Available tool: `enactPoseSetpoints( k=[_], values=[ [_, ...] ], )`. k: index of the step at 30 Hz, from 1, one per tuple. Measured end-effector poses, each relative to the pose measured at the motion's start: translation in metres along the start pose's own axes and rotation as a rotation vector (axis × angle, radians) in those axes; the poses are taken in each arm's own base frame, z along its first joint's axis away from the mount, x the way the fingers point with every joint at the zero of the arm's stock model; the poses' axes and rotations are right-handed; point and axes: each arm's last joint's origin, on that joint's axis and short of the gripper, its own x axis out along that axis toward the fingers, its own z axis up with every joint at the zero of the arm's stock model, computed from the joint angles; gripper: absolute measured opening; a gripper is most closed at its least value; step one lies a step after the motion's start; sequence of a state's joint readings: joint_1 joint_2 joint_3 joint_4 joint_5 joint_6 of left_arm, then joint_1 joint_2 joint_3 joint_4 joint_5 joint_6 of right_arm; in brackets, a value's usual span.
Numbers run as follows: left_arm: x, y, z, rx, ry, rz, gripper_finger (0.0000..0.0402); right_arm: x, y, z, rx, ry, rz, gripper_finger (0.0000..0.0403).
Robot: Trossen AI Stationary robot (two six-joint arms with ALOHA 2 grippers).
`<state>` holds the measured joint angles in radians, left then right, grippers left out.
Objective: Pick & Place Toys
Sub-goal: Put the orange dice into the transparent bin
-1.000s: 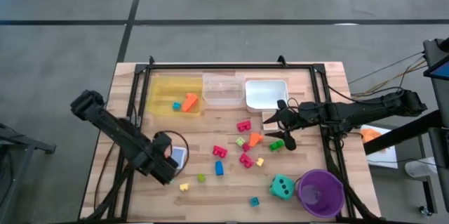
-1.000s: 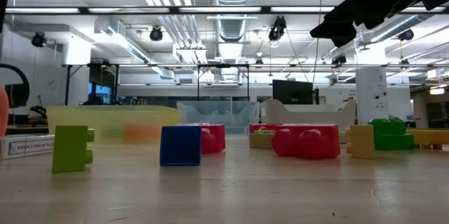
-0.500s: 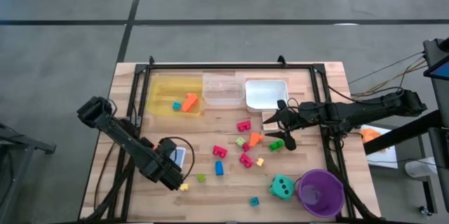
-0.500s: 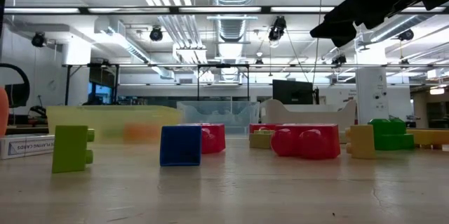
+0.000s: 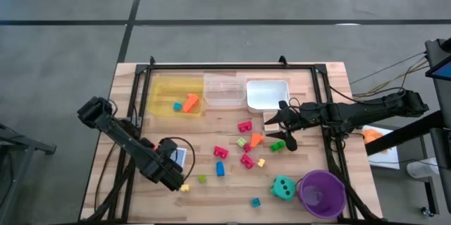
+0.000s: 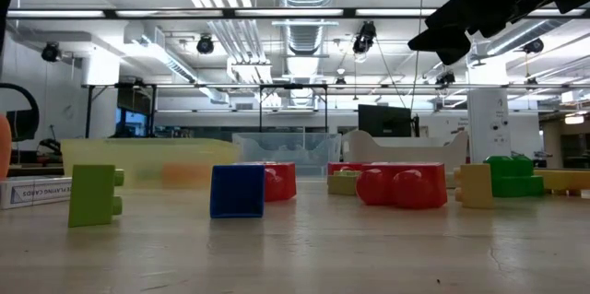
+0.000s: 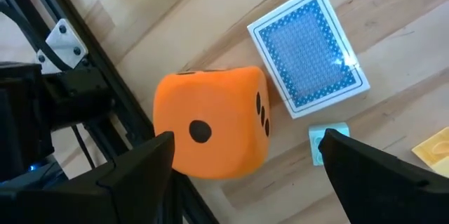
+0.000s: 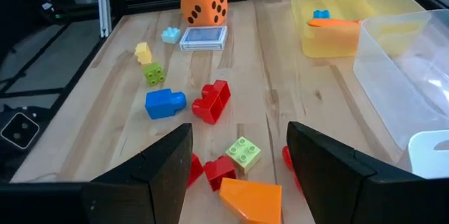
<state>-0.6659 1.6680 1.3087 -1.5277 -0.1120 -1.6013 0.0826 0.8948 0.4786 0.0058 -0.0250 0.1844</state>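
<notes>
Small toy blocks lie scattered mid-table: red (image 8: 214, 101), blue (image 8: 165, 102), green (image 8: 154, 73), yellow (image 8: 143, 52). An orange dotted die (image 7: 210, 122) rests at the table's left edge beside a blue-backed card deck (image 7: 309, 48). My left gripper (image 7: 247, 138) hangs open above the die, pointing steeply down, one finger on either side, clear of it. In the high view that arm (image 5: 165, 168) hides the die. My right gripper (image 5: 271, 128) hovers open near the white tray, above the blocks, with nothing between its fingers. A teal die (image 5: 283, 187) sits near the front.
Yellow tray (image 5: 176, 96) holding an orange and a blue piece, clear tray (image 5: 224, 89) and white tray (image 5: 266, 93) line the far side. A purple cup (image 5: 322, 193) stands at the near right. A black frame rail (image 7: 91, 104) runs right next to the orange die.
My left gripper has come down and shifted toward the table's near edge, over the orange die, and is still moving slowly; its fingers have stayed open. The blocks, the die and the right arm have not moved.
</notes>
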Motion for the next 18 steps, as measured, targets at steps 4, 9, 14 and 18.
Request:
enactPoseSetpoints(
  k=[4, 9, 14, 18],
  values=[
    [0.0000, -0.0003, 0.0009, 0.023, -0.031, -0.003, 0.0352, 0.0000, 0.0001, 0.0000, -0.001, 0.000, 0.000, 0.0230],
    [-0.0001, -0.0006, 0.0026, 0.022, -0.082, -0.006, 0.0352, 0.0000, 0.0000, 0.0000, -0.004, 0.000, 0.000, 0.0230],
    [-0.0001, -0.0006, 0.0032, 0.036, -0.105, -0.006, 0.0352, 0.0000, 0.0000, 0.0000, -0.004, 0.000, 0.000, 0.0230],
    [-0.0005, -0.0066, 0.0003, 0.166, -0.100, -0.064, 0.0352, 0.0000, 0.0000, 0.0000, -0.003, 0.000, 0.000, 0.0230]
  ],
)
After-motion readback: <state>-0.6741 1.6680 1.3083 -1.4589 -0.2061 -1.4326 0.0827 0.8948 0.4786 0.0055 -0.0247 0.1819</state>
